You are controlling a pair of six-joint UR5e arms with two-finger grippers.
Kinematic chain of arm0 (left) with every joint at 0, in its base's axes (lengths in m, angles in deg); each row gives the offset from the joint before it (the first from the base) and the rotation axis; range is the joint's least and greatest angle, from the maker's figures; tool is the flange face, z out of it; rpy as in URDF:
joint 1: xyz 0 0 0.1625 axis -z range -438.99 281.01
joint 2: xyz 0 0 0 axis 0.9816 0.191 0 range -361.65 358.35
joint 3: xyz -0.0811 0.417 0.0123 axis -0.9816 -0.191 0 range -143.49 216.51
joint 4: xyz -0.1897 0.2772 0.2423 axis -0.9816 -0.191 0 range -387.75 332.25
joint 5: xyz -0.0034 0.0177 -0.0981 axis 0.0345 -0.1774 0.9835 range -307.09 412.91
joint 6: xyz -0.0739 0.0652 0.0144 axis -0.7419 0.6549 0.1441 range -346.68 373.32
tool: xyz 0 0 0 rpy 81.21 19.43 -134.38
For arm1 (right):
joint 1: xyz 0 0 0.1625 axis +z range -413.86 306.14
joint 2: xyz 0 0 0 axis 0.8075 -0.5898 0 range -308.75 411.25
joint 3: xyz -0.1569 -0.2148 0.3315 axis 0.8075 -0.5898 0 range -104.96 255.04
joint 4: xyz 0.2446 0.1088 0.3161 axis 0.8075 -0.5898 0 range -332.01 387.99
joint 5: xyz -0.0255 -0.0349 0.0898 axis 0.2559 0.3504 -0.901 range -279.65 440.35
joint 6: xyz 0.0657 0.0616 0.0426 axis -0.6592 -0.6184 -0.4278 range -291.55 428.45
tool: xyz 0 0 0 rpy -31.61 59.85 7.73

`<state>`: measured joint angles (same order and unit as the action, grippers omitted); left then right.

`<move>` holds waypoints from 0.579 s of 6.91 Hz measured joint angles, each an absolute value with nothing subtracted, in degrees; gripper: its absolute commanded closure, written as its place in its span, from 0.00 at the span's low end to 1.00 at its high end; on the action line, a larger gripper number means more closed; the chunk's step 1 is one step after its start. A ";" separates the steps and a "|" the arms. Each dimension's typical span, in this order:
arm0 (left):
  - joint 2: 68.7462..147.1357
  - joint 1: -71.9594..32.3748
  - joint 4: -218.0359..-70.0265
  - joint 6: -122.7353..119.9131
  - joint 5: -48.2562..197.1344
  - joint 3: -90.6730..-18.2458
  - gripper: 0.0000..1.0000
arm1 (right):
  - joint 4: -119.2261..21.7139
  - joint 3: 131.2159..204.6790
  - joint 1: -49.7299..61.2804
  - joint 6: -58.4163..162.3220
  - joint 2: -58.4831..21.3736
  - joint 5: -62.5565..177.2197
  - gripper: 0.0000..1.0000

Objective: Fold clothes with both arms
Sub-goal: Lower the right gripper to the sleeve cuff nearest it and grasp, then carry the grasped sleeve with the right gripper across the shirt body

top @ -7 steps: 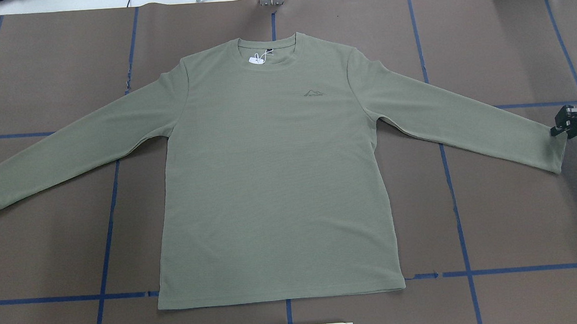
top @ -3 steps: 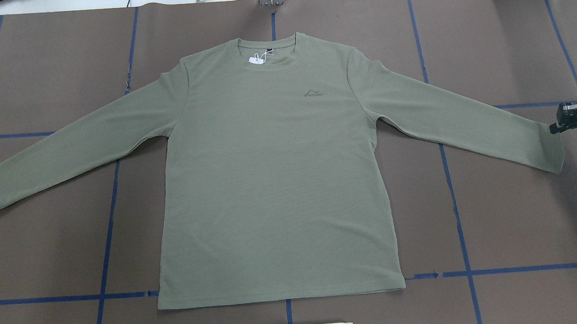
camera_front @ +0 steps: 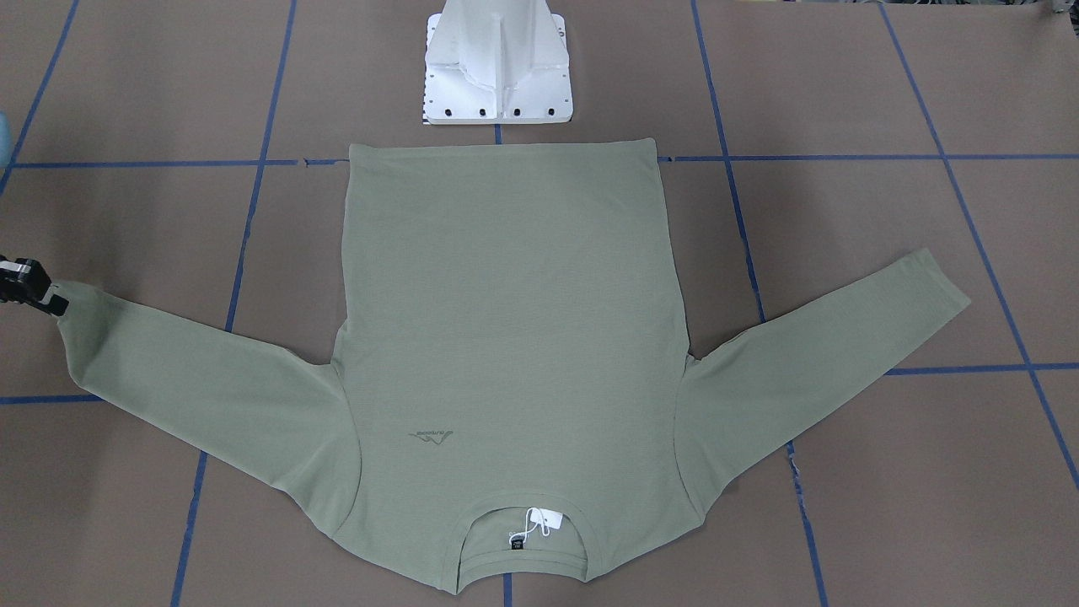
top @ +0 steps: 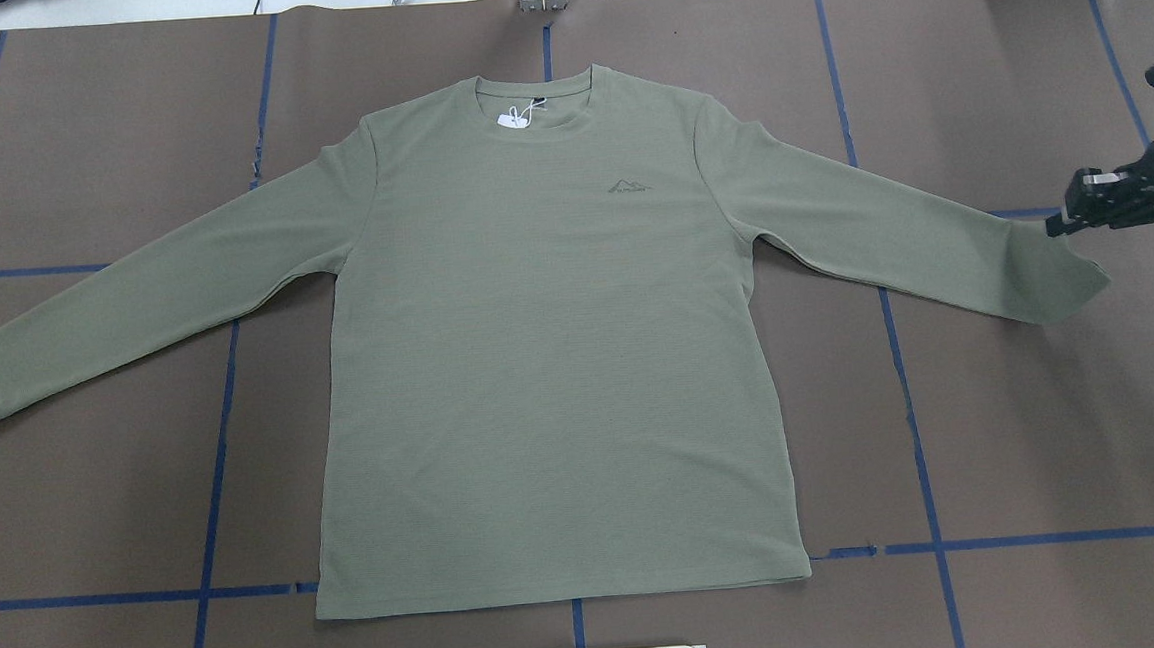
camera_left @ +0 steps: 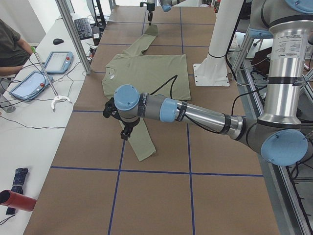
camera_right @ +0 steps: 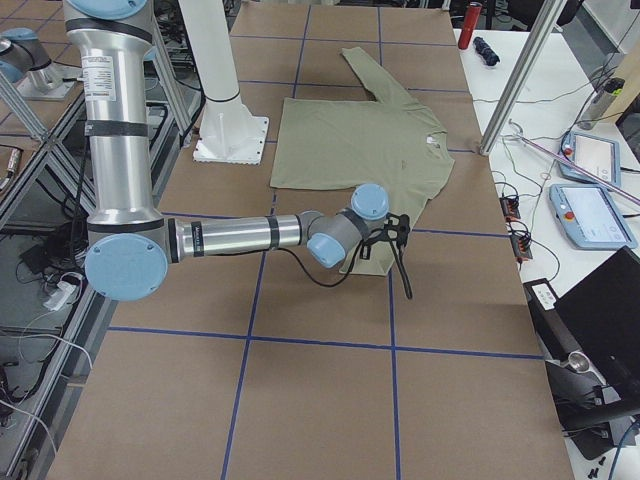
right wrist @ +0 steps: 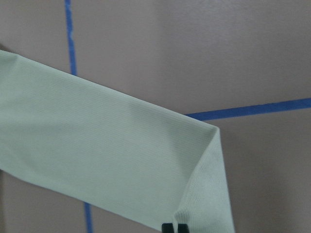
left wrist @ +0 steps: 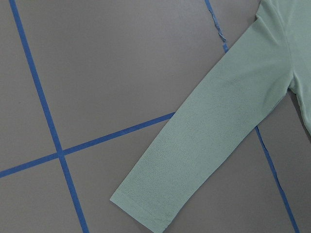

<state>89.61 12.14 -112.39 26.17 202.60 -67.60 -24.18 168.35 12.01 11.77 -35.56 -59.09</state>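
The sage-green shirt (top: 540, 366) lies flat, front up, neck at the table's far side; it also shows in the front-facing view (camera_front: 506, 320). My right gripper (top: 1057, 224) is shut on the cuff of the sleeve on its side and holds that corner lifted, so the sleeve end folds over. The right wrist view shows the fingertips (right wrist: 168, 227) closed on the folded sleeve (right wrist: 97, 155). The left arm shows only in the exterior left view, its gripper (camera_left: 126, 133) above the other sleeve; I cannot tell if it is open. The left wrist view shows that sleeve's cuff (left wrist: 146, 208) flat on the table.
The white pedestal base (camera_front: 497, 76) stands just behind the shirt's hem. Blue tape lines (top: 214, 456) cross the brown table cover. A metal post (camera_left: 73, 34), tablets (camera_left: 29, 83) and a seated person are along the far side. A red bottle (camera_left: 17, 200) lies off the table's end.
My right gripper has moved inward and toward the far side with the cuff. The sleeve end has lifted and folded over; the rest of the shirt lies as before.
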 measured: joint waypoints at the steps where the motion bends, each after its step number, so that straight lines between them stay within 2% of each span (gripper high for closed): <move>1: 89.59 12.10 -112.41 26.21 202.64 -67.66 0.00 | -24.22 170.51 9.44 3.19 -30.95 -58.11 1.00; 4: 89.52 12.07 -112.55 26.30 202.73 -67.75 0.00 | -26.15 169.57 -4.75 -19.69 -13.73 -43.24 1.00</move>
